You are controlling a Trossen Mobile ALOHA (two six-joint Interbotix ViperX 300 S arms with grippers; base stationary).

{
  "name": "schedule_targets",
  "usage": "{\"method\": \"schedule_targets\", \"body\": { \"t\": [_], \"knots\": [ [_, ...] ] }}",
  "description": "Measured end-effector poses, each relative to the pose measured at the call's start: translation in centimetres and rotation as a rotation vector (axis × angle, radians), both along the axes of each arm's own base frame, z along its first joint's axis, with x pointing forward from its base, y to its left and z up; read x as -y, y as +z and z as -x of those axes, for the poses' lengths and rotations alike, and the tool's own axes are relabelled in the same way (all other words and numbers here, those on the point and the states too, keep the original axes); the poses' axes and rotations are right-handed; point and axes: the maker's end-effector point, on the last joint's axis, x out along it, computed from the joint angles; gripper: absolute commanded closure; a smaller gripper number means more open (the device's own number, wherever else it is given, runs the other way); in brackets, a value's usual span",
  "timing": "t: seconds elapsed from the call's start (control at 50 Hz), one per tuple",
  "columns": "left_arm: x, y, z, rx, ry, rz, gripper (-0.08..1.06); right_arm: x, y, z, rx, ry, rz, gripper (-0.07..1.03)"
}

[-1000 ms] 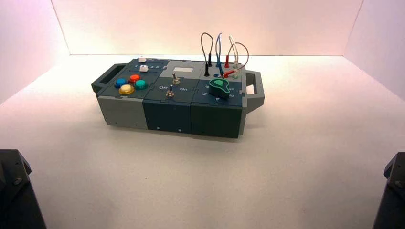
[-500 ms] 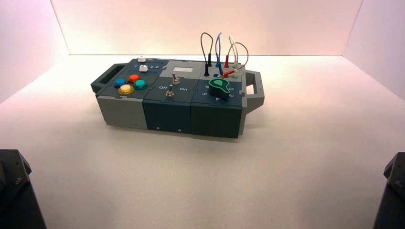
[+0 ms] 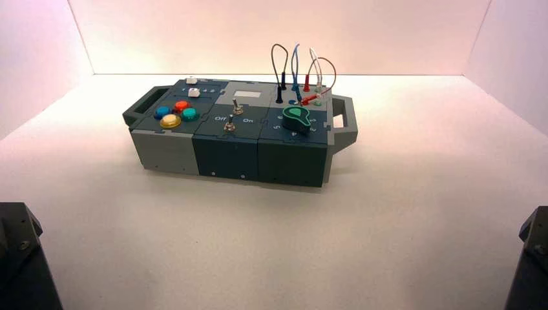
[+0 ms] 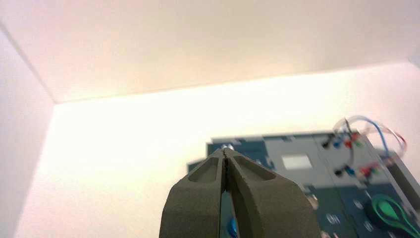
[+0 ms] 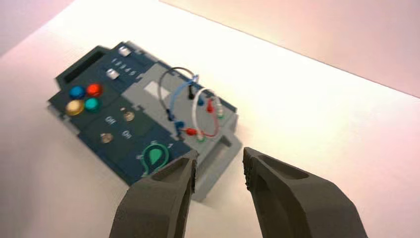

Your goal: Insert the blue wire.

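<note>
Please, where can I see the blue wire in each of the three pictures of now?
High view: the blue wire rises in a narrow loop at the box's far right part, between the black and white wires.
Left wrist view: it arches near the picture's right edge.
Right wrist view: it curves near the picture's middle.
Shared landmark: the green knob, also seen at and.

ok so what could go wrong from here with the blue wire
The blue wire rises close to the black wire and white wire, so the right gripper, open off the box's end, might snag one of those.

The red plug lies tilted beside the blue wire's near end, and could be bumped or get in the way.
</note>
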Motion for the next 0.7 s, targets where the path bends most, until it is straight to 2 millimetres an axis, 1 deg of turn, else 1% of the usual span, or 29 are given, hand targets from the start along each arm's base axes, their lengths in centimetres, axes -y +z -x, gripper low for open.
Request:
{"method": "schedule_targets", "body": {
  "t": [0.06, 0.12, 0.26, 0.3, 0.34, 0.38, 0.52, 0.62, 0.7],
  "knots": [
    [0.7, -0.4, 0.2, -0.039, -0.028, -0.004, 1.01, -0.4, 0.0, 0.0, -0.014, 0.012, 0.007, 0.46],
    [1.4, -1.2, 0.4, -0.094, -0.061, -0.014, 1.01, -1.0, -0.5, 0.0, -0.047, 0.034, 0.022, 0.46],
    [2.0, -2.1, 0.6, -0.16, -0.087, -0.027, 1.01, -1.8, -1.9, 0.0, -0.115, 0.058, 0.053, 0.46],
    [2.1, -2.1, 0.6, -0.169, -0.092, -0.028, 1.01, -2.2, -2.8, 0.0, -0.147, 0.066, 0.066, 0.46],
    [2.2, -2.0, 0.5, -0.17, -0.095, -0.03, 1.01, -2.3, -3.2, -0.1, -0.161, 0.067, 0.069, 0.46],
    [2.3, -2.0, 0.5, -0.168, -0.102, -0.035, 1.01, -2.5, -4.2, -0.2, -0.192, 0.069, 0.081, 0.45],
    [2.3, -1.9, 0.4, -0.155, -0.11, -0.048, 1.01, -3.0, -5.6, -0.8, -0.239, 0.074, 0.108, 0.45],
    [2.3, -1.4, 0.0, -0.119, -0.107, -0.048, 1.01, -3.5, -6.2, -1.4, -0.252, 0.082, 0.12, 0.45],
    [2.1, -1.4, -0.3, -0.089, -0.1, -0.05, 1.01, -4.5, -7.2, -2.0, -0.28, 0.1, 0.141, 0.45]
  ]
}}
